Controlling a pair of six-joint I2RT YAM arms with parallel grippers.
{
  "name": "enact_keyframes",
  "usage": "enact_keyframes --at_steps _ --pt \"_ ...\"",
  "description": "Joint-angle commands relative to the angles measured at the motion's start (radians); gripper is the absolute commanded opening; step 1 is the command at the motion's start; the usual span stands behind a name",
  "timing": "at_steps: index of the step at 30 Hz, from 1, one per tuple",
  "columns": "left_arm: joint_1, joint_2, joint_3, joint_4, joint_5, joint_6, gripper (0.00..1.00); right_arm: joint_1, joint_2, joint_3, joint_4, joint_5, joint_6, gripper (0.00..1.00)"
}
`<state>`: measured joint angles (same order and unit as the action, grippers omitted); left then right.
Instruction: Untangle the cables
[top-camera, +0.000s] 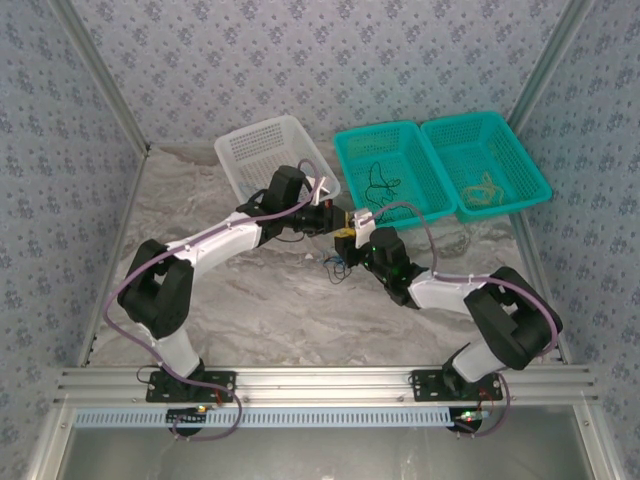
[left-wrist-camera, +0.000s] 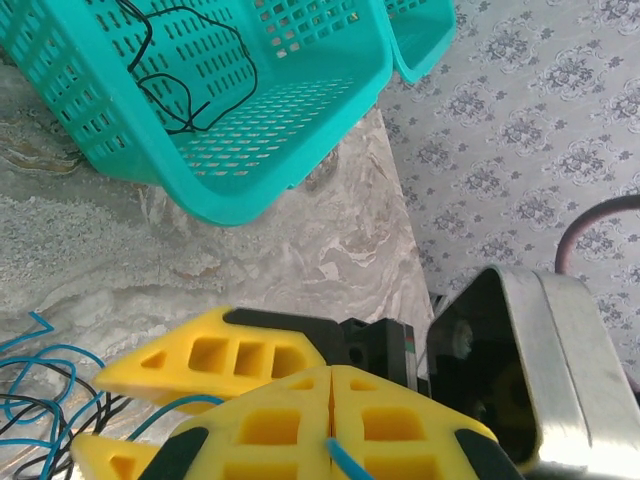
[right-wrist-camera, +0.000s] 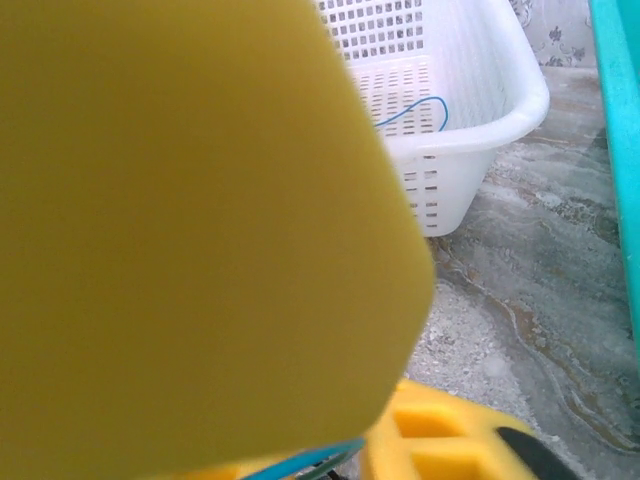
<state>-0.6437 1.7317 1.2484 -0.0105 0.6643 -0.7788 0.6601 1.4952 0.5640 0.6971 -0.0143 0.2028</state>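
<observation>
Left side: the left gripper, bottom centre of the left wrist view, has its fingers pressed flat together, pinching a blue cable that pokes out of the seam.
Right side: the right gripper sits nose to nose with it at the centre of the top view. Its jaws are slightly spread; I cannot tell whether they are closing.
Task's thing: the tangle of blue and black loops lies on the table, lower left of the left wrist view.
Already apart: a black cable lies in the teal basket, and a blue wire in the white basket.
Risk, drag: pulling may cinch the loops and lift the whole knot.
Risk, slip: so thin a wire could slide out between flat pads.
Risk, contact: the fingers are crowded and could knock together.
Materials: hair-thin limp wires; yellow blocky fingers with hollow cells; perforated plastic baskets; a marbled grey tabletop.
</observation>
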Motion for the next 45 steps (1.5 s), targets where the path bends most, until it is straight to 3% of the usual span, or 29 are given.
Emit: enact_keyframes --at_steps 1,4,24,31,39,45 --pt "-0.007 -0.011 0.003 -0.019 0.001 0.018 0.03 0.007 -0.034 0.030 -0.057 0.005 -0.014 0.11" --pt "-0.008 -0.016 0.006 -0.023 0.000 0.027 0.03 0.007 -0.044 0.043 -0.094 -0.007 -0.020 0.00" --pt "0.031 -0.122 -0.070 0.032 0.021 0.046 0.16 -0.002 -0.038 0.106 -0.227 -0.001 0.011 0.00" --pt "0.098 -0.213 -0.157 0.088 -0.001 0.046 0.42 -0.021 -0.031 0.105 -0.243 0.006 0.048 0.00" --pt "0.143 -0.335 -0.259 0.042 -0.204 0.111 0.85 -0.039 -0.032 0.122 -0.256 -0.015 0.084 0.00" --pt "0.144 -0.400 -0.364 0.158 -0.251 0.134 0.99 -0.054 -0.049 0.129 -0.261 -0.053 0.129 0.00"
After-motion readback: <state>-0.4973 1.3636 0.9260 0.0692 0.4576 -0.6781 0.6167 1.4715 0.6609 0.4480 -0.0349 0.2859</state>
